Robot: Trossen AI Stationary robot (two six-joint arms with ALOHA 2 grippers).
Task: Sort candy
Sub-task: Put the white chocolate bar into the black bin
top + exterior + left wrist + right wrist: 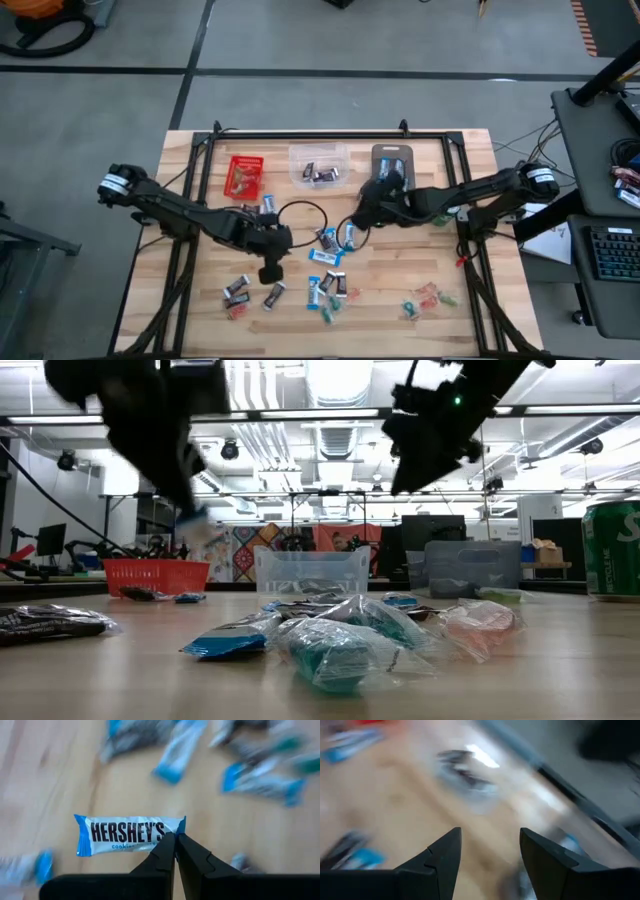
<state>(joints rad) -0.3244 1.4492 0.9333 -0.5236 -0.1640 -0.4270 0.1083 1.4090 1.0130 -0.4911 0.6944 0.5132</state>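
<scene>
My left gripper (pixel 175 837) is shut on a blue-and-white candy bar (pixel 127 834), which also shows as a pale blur (pixel 197 525) under the left arm in the low view. In the high view my left gripper (pixel 278 242) is left of the table's middle. Loose candy (pixel 330 285) lies scattered over the near half of the table: blue-and-white, dark (pixel 238 290), and red and green pieces (pixel 430 298). My right gripper (pixel 490 840) stands open with nothing between its fingers, above the table's middle (pixel 365 215). My left gripper pinches the bar's wrapper at one long edge, near its end seam (pixel 169 833), between its two shut fingertips. The fingers slant down from the table's left and meet the bar near one end. The bar sits flat-faced at the fingertips, lifted clear of the table.
Along the far edge stand a red bin (pixel 244 175), a clear bin (pixel 318 163) with some dark candy, and a grey bin (pixel 392 160). Black cable loops hang from the two arms. A green can (pixel 612 550) stands at the right in the low view.
</scene>
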